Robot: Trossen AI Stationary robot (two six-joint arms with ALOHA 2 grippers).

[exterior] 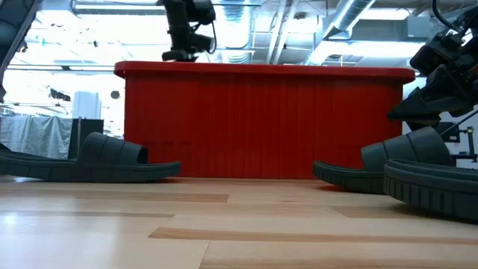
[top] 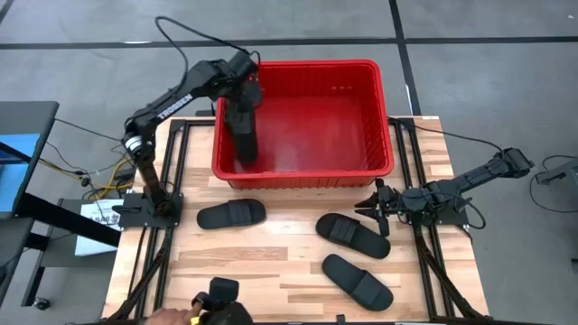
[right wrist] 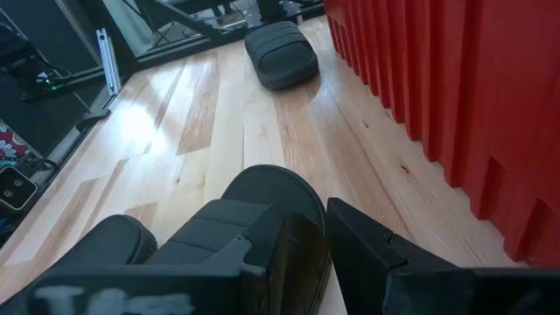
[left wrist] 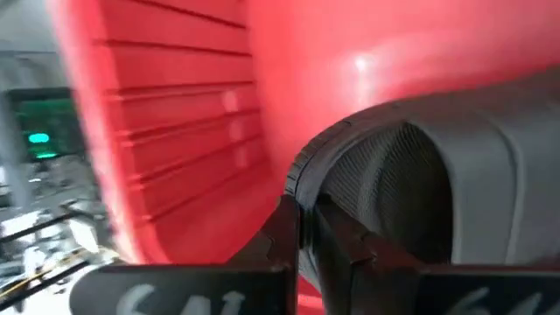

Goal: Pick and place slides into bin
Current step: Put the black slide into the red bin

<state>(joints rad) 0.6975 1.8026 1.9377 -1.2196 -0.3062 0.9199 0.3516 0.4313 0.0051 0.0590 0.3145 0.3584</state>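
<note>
While the left hand (top: 239,97) grasps one slide (top: 245,144) upright inside the red bin (top: 379,153), three slides lie on the bench (top: 271,271): one (top: 231,214) before the bin, two (top: 353,235) (top: 358,281) nearer the right hand (top: 380,208), whose fingers stand parted. White lettering on the left arm (top: 167,106) reads "TROSSEN".

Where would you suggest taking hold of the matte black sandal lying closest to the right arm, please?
Grip the matte black slip-on sandal across its raised wide strap band, coming straight down from above. It lies flat, sole down, on the wooden table, so the strap is the one part standing clear. The right tool waits just beside its end.
</note>
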